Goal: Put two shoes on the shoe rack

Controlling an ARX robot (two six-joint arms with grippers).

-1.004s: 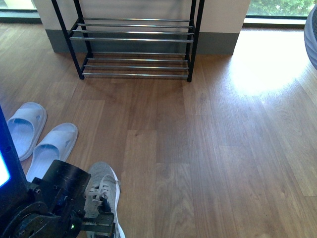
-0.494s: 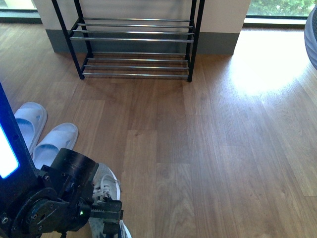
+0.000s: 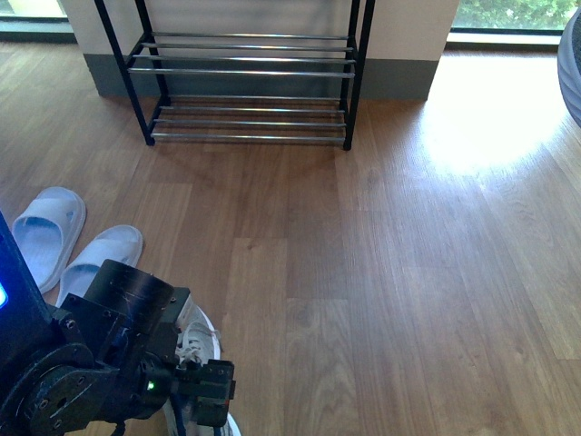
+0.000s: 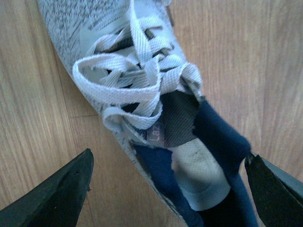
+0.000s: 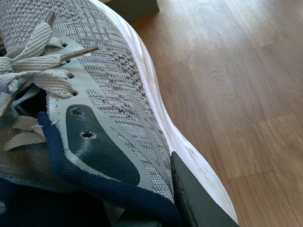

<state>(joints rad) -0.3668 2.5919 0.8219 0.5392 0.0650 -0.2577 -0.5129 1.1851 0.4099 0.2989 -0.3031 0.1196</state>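
The shoe rack (image 3: 245,68), black frames with chrome bars, stands empty against the far wall. One grey sneaker (image 3: 200,336) lies on the floor at the near left, mostly hidden under my left arm. In the left wrist view this sneaker (image 4: 142,80) shows its laces and navy lining. My left gripper (image 4: 165,189) is open, with one finger (image 4: 61,189) on either side of the heel opening. The other grey sneaker (image 5: 109,85) fills the right wrist view. My right gripper (image 5: 165,198) is shut on its side wall, one finger (image 5: 199,201) pressed outside, the other hidden.
Two white slippers (image 3: 50,232) (image 3: 100,263) lie on the wooden floor at the left, just beyond my left arm. Bare floor (image 3: 363,254) stretches between me and the rack. A grey rounded object (image 3: 572,64) shows at the right edge.
My left arm has shifted right over the sneaker on the floor, covering more of it. The rack and slippers have not moved.
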